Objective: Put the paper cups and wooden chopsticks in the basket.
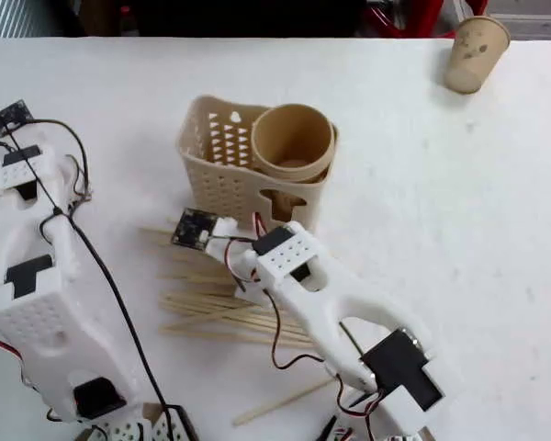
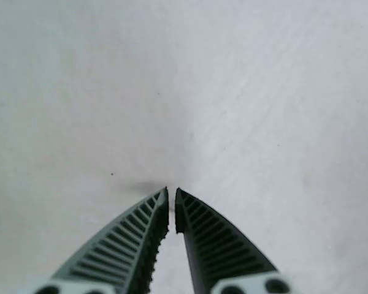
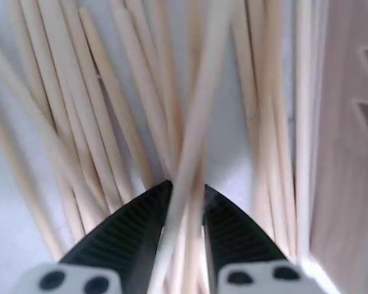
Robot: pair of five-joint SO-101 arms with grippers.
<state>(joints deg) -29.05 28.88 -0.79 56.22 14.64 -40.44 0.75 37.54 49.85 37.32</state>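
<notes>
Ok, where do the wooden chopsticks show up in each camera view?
High view: wooden chopsticks lie piled on the table in front of the basket, partly under the right arm.
Right wrist view: they fan across the picture, one chopstick clamped in the right gripper.
Left wrist view: left gripper, shut, over white table.
Shared landmark: the basket, its wall beside the pile.
</notes>
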